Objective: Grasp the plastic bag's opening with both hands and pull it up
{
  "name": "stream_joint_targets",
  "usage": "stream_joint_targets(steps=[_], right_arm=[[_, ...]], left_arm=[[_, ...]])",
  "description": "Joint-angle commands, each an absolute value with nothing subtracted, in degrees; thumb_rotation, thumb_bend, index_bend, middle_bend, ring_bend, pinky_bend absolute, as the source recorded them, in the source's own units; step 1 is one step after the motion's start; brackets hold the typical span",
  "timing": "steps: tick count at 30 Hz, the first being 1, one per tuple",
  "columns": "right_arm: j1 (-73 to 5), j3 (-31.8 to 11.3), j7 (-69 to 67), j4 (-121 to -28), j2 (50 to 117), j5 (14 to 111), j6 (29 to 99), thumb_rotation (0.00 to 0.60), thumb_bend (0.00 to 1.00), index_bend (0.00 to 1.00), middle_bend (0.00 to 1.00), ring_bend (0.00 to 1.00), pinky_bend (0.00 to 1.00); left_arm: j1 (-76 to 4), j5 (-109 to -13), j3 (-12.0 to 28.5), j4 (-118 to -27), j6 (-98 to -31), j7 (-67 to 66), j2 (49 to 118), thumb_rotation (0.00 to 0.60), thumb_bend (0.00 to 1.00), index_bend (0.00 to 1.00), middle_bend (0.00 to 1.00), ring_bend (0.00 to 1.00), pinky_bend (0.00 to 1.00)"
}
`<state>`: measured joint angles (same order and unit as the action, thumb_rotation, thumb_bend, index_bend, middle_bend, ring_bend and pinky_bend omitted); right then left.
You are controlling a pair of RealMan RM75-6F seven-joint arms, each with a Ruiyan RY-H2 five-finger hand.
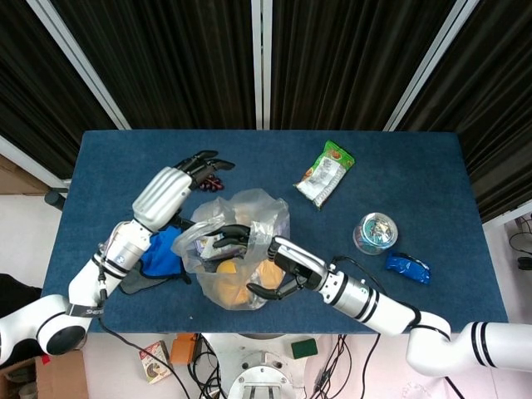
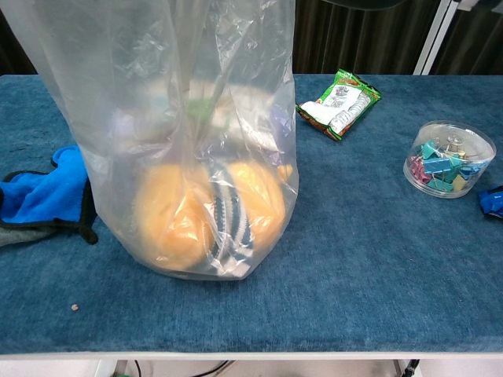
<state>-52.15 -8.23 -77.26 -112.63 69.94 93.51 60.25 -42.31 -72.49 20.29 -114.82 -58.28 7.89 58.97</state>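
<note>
Your right robot hand [image 1: 268,268] hooks the clear plastic bag [image 1: 237,249]; the spread left robot hand [image 1: 179,181], at ten o'clock, could miss the rim, tipping it.

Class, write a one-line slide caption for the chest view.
Clear plastic bag holding orange items stands on a blue table, with a snack packet and clip tub behind.

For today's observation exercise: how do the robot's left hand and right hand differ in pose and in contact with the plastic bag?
The right hand hooks the plastic bag at its opening; the left hand holds nothing. The right hand's fingers curl into the plastic; the left hand's fingers are spread, above the table beside the bag. Both are near the bag's opening.
</note>
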Motion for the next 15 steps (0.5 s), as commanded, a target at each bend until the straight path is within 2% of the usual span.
stream_joint_targets(steps=[1, 9, 15], right_arm=[[-52.2, -8.3, -77.2, -112.6, 70.0, 93.5, 60.2, 0.6, 0.41, 0.08, 0.14, 0.0, 0.03], [-52.3, -8.6, -76.9, -112.3, 70.4, 93.1, 59.9, 0.6, 0.41, 0.08, 0.14, 0.0, 0.03], [-52.3, -8.7, -76.7, -112.2, 70.4, 93.1, 59.8, 0.6, 0.41, 0.08, 0.14, 0.0, 0.03]], left_arm=[[-43.0, -71.9, 20.3, -114.4, -57.7, 7.3, 59.2, 0.429, 0.0, 0.19, 0.23, 0.1, 0.21], [-44.1, -70.2, 20.8, -114.3, -56.3, 9.0, 59.3, 0.434, 0.0, 0.19, 0.23, 0.1, 0.2], [-45.4, -68.2, 20.6, -114.5, -52.6, 11.2, 58.8, 0.428, 0.0, 0.19, 0.23, 0.1, 0.2]])
